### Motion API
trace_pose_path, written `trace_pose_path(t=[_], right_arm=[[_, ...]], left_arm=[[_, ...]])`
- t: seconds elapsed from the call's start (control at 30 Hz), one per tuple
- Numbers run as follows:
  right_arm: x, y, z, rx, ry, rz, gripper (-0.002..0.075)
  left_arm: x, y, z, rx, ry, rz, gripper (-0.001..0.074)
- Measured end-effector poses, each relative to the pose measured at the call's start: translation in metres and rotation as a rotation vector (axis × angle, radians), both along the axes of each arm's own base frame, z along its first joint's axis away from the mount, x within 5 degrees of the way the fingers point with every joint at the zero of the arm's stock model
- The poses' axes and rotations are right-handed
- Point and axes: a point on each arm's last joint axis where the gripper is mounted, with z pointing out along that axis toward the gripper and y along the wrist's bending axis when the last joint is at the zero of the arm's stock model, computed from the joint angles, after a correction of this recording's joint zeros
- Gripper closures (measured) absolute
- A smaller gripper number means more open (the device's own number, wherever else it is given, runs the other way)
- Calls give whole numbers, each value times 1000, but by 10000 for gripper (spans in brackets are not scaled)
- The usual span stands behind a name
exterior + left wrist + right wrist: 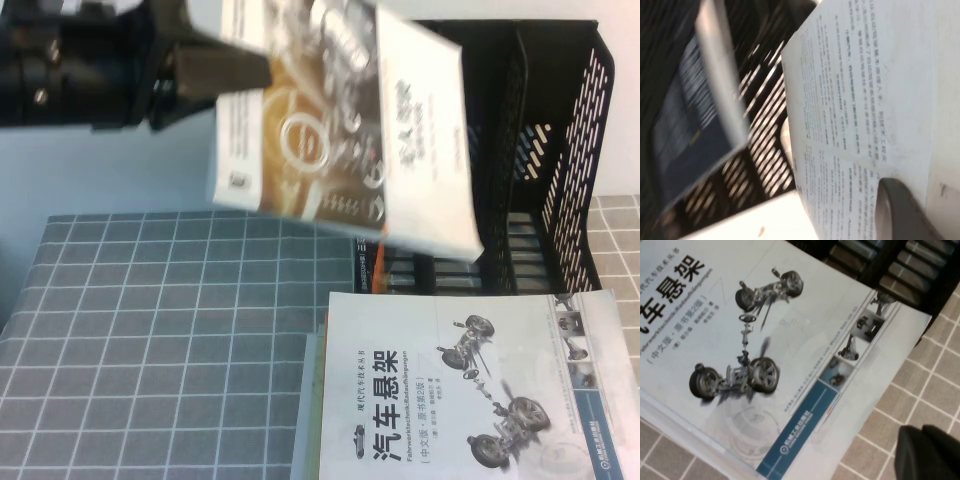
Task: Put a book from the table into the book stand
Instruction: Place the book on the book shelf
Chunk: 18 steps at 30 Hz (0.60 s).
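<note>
The book (340,120), half gold-brown dashboard picture and half white with a black title, hangs tilted in the air above the table (150,330), just left of the book stand (560,150). My left gripper (250,72) is shut on its left edge. In the left wrist view one dark finger (900,207) presses on the book's printed white back cover (865,100), with the stand's slotted wall (760,125) behind it. My right gripper (920,429) is shut and empty, low over the cloth beside the white book; it is out of the high view.
A white book with car-suspension drawings (470,390) (765,340) lies on a small stack at the front right of the table. A dark-spined book (365,262) stands upright in the stand's left end. A blurred dark blue book (685,130) shows near the stand.
</note>
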Motion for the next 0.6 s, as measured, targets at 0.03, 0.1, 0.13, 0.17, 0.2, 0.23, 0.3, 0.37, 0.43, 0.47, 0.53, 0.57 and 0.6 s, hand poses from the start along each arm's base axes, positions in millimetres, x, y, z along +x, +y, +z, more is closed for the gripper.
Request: trace_pose_path(t=[0.03, 0.1, 0.13, 0.17, 0.2, 0.23, 0.3, 0.37, 0.43, 0.47, 0.53, 0.57, 0.6], right_arm=[[-1, 0, 0, -2, 9, 2, 728], [-3, 0, 0, 1, 15, 5, 728], [-4, 0, 1, 4, 13, 5, 728], [-5, 0, 2, 7, 11, 6, 728], [-7, 0, 3, 8, 5, 6, 728], [-9, -1, 4, 10, 0, 7, 728], [-15, -2, 8, 14, -21, 8, 728], [-23, -3, 13, 19, -47, 10, 728], [-30, -5, 18, 22, -73, 2, 728], [-34, -6, 20, 22, -86, -4, 728], [-40, -8, 23, 26, -107, -8, 728], [-43, -8, 25, 29, -118, -10, 728], [-45, -9, 26, 29, -125, -11, 728]], left_arm=[[4, -6, 8, -4, -18, -9, 633], [13, -19, 17, -10, -24, -33, 633], [17, -26, 21, -6, -24, -45, 633], [21, -32, 23, -4, -15, -57, 634], [26, -38, 25, 4, -9, -67, 634], [31, -44, 26, 13, 1, -77, 634], [42, -52, 29, 34, 8, -82, 634], [54, -59, 23, 60, 40, -95, 634], [67, -62, 20, 86, 57, -83, 634], [72, -62, 19, 95, 63, -74, 634], [82, -63, 16, 124, 62, -58, 634], [86, -64, 15, 133, 59, -50, 634], [91, -64, 13, 140, 62, -42, 634]])
